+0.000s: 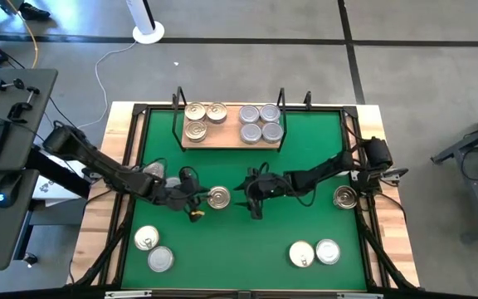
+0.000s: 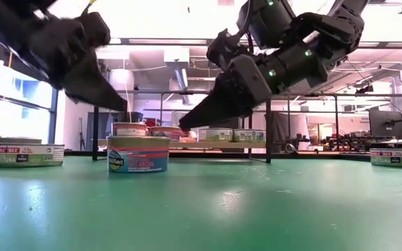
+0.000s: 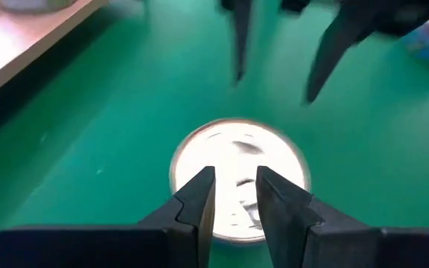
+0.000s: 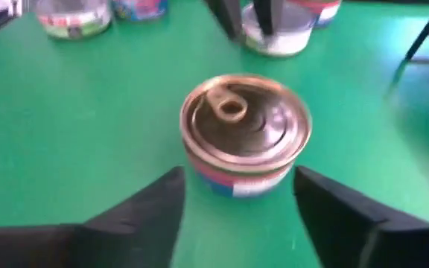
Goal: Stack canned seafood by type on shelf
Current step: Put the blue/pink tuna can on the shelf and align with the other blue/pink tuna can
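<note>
A gold-lidded can (image 1: 219, 198) stands alone at the center of the green mat (image 1: 239, 241), between the 2 grippers. The right gripper (image 1: 250, 193) sits just right of it, fingers spread narrower than the can and not touching it. The left gripper (image 1: 191, 198) hovers just left of it, its fingers (image 3: 199, 199) narrowed to a slim gap with nothing between them. At the top center, the shelf (image 1: 231, 139) holds 3 gold cans (image 1: 203, 118) and 4 silver cans (image 1: 260, 122). Labels there are too small to read.
</note>
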Motion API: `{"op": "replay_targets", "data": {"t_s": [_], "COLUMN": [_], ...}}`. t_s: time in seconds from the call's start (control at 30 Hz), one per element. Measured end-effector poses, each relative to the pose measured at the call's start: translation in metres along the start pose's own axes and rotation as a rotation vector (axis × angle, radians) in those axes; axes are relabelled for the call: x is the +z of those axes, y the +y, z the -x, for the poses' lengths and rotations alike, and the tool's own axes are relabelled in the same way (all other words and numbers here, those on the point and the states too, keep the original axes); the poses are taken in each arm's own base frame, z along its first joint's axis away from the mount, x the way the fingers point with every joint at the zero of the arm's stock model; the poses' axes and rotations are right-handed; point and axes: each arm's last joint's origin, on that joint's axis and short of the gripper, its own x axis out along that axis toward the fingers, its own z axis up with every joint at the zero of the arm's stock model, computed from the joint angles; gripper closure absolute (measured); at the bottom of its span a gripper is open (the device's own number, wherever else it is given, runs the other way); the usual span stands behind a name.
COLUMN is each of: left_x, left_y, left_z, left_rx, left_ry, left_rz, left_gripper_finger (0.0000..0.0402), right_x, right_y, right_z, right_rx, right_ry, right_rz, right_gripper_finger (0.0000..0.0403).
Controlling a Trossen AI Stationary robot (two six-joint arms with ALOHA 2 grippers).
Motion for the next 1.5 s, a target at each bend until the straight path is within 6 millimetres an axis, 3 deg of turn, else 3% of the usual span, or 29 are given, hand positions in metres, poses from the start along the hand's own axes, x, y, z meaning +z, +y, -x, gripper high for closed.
{"op": "replay_targets", "data": {"t_s": [0.17,0.27,0.53,0.83,1.13,1.5], "left_x": [-0.003,-0.014,-0.039,-0.049,-0.047,-0.042], "left_y": [0.001,0.003,-0.001,0.000,0.003,-0.003], "left_z": [0.015,0.018,0.000,-0.035,-0.043,-0.031], "left_rx": [-0.022,0.004,0.030,0.008,0.039,0.028], "left_ry": [0.053,0.153,0.160,0.120,0.105,0.112], "left_rz": [0.059,0.094,0.147,0.078,0.046,0.082], "left_gripper_finger": [0.0316,0.0316,0.0316,0.0316,0.0316,0.0316], "right_x": [0.001,-0.005,-0.035,-0.030,-0.033,-0.035], "right_y": [0.000,-0.001,-0.009,-0.010,-0.014,-0.012], "right_z": [0.000,-0.006,-0.037,-0.069,-0.070,-0.059], "right_rx": [0.001,0.006,-0.007,0.053,0.060,0.058], "right_ry": [-0.016,-0.016,-0.110,-0.132,-0.125,-0.107], "right_rz": [0.075,0.119,0.038,0.018,0.019,-0.011], "right_gripper_finger": [0.0044,0.0010,0.0017,0.0017,0.0022,0.0041]}}
